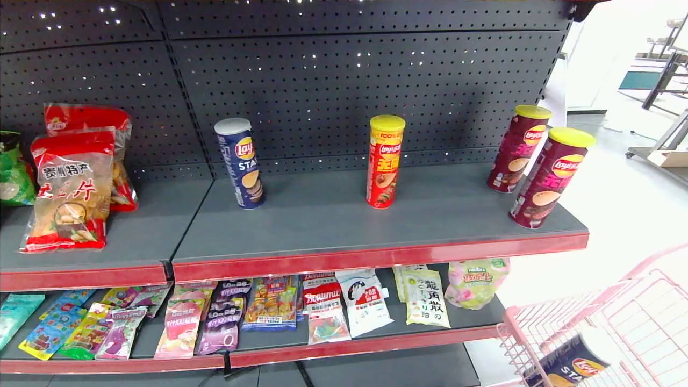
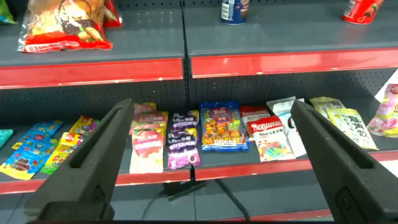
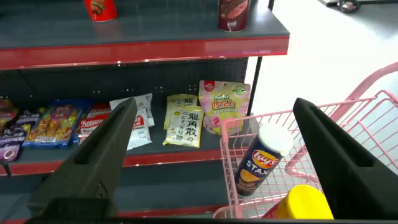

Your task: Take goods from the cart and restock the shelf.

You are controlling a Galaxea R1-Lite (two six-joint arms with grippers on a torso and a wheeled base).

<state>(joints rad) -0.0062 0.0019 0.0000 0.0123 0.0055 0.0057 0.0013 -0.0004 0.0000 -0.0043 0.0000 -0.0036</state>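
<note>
Currently four chip cans [image 1: 240,164] [image 1: 385,161] [image 1: 518,149] [image 1: 550,178] top the shelf [image 1: 322,226]; left end effector [image 2: 211,109] and right end effector [image 3: 214,102] gape empty.

Shop aisle: pegboard-backed shelf [image 1: 322,226] of chip cans [image 1: 385,161] and snack packets [image 1: 322,306], pink wire cart [image 1: 508,314] alongside.

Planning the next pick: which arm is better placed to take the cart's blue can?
Right. The right tool, open, faces the cart and the blue can inside; the left tool faces snack packets on the lower shelf.
</note>
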